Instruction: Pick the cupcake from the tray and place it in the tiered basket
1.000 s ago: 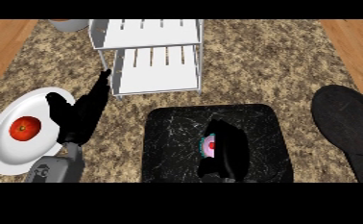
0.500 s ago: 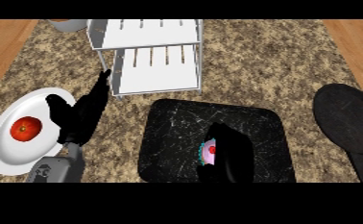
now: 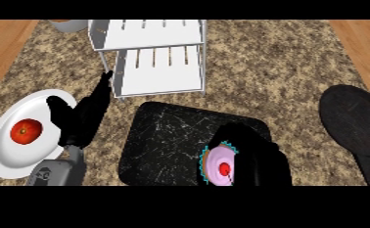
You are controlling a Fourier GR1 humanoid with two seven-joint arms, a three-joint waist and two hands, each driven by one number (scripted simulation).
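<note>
The cupcake (image 3: 219, 169), pink-frosted with a red cherry and a teal liner, is held in my right hand above the near right of the black tray (image 3: 170, 139). My right hand (image 3: 254, 154) comes in from the lower edge and curls round the cupcake's right side and top, hiding part of it. The white tiered basket (image 3: 153, 51) stands at the back, beyond the tray, with both slatted shelves bare. Left of the tray my left hand (image 3: 81, 116) rests open with its fingers pointing up toward the basket's near left corner.
A white plate (image 3: 22, 158) bearing a red fruit (image 3: 26, 131) lies at the left, partly under my left hand. A large black rounded object (image 3: 348, 119) sits at the right edge. A grey bowl (image 3: 67, 25) shows at the back left.
My right hand has closed in over the cupcake, and both have risen off the tray. The tray has turned slightly and shifted. The left hand has not moved.
</note>
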